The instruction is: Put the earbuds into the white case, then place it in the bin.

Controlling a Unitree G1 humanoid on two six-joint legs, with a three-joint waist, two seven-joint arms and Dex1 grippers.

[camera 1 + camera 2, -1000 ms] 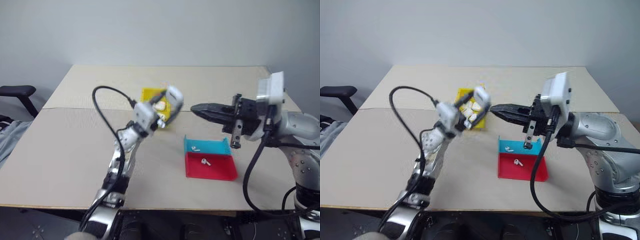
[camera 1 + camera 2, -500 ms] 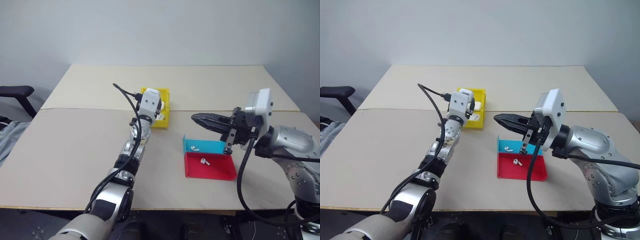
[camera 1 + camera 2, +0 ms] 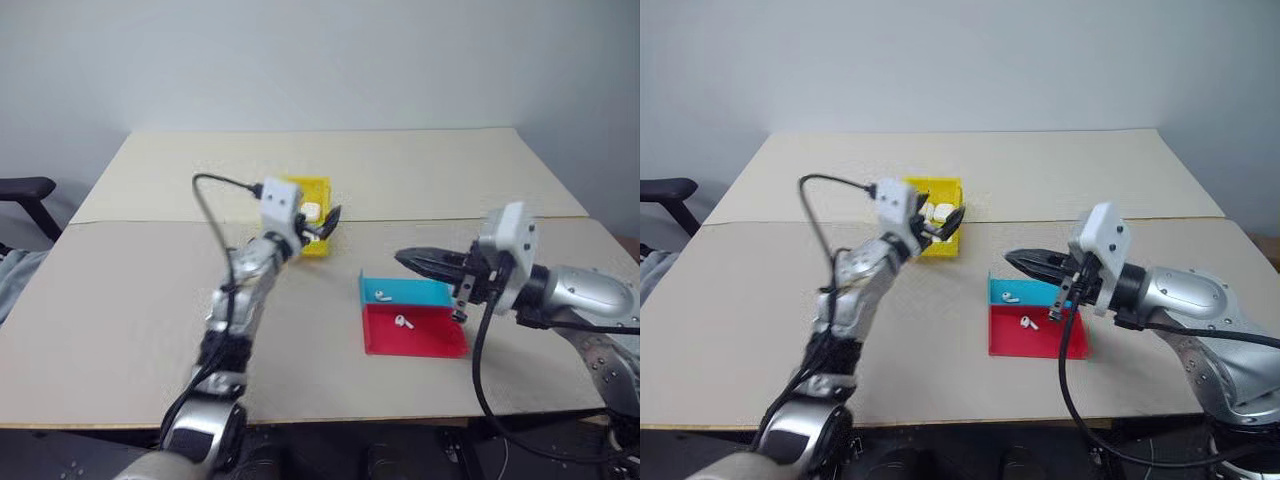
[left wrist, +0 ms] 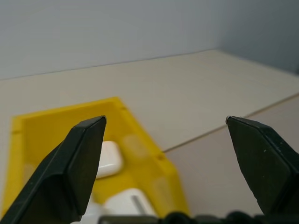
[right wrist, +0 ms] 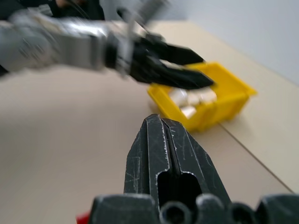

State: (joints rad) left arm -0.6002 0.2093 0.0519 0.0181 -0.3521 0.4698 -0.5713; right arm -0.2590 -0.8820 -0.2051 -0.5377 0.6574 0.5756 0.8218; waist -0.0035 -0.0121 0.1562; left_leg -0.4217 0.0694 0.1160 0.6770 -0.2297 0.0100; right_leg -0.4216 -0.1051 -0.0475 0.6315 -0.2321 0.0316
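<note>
The yellow bin [image 3: 318, 187] stands mid-table with white cases [image 4: 110, 158] lying inside it. My left gripper [image 3: 325, 222] hovers open at the bin's near right corner, nothing between its fingers [image 4: 84, 154]. One earbud [image 3: 383, 295] lies in the blue tray [image 3: 425, 293] and another earbud [image 3: 403, 322] in the red tray [image 3: 440, 340]. My right gripper [image 3: 405, 258] is shut and empty, hanging just above the blue tray's far edge and pointing toward the bin [image 5: 229, 93]. The right wrist view catches the left gripper [image 5: 203, 70] over the cases [image 5: 187, 100].
The blue and red trays sit joined together, to the right of the bin and nearer me. A seam [image 3: 150, 221] crosses the tan tabletop behind the trays. An office chair arm [image 3: 25, 190] sticks in at the far left.
The left gripper has opened wider and has drawn back and down from over the bin. The right gripper has sunk lower and to the right, still shut.
</note>
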